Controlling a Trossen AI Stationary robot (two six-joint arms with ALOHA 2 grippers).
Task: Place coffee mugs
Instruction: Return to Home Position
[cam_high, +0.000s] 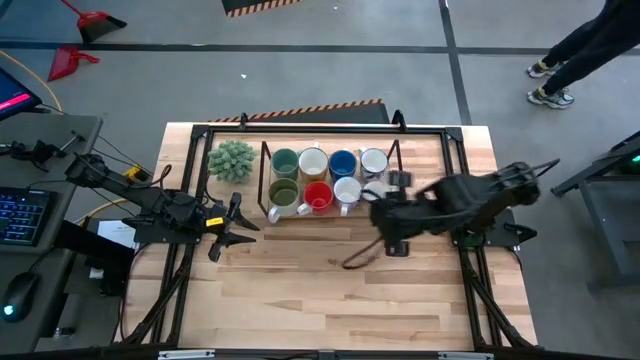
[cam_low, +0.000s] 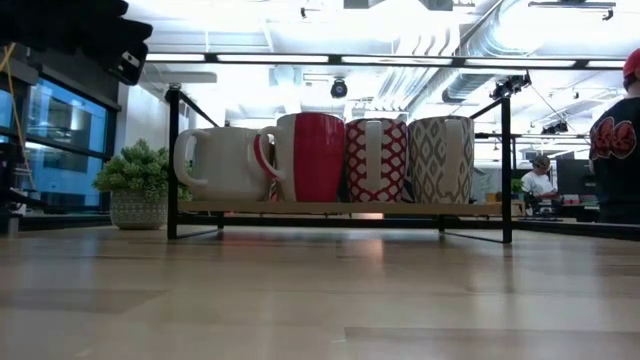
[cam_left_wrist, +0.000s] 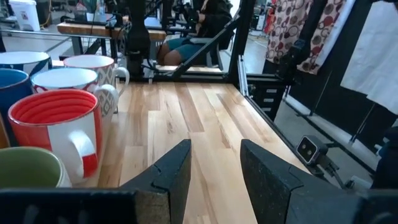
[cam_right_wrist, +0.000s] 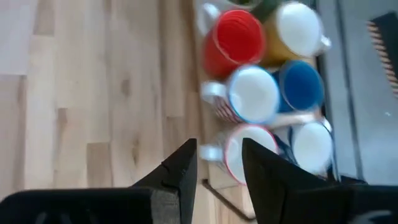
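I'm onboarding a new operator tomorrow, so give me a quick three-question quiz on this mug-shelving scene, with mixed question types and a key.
1. True or false: the spiky green potted plant stands outside the black metal rack, on the left arm's side.
2. In the upper row of the rack in the high view, which mug stands between the round teal-green ceramic mug and the round blue ceramic mug? A white, B red, C olive-green.
3. Short answer: what do the left gripper and the right gripper hold?
Key: 1 true; 2 A; 3 nothing, both are open and empty.
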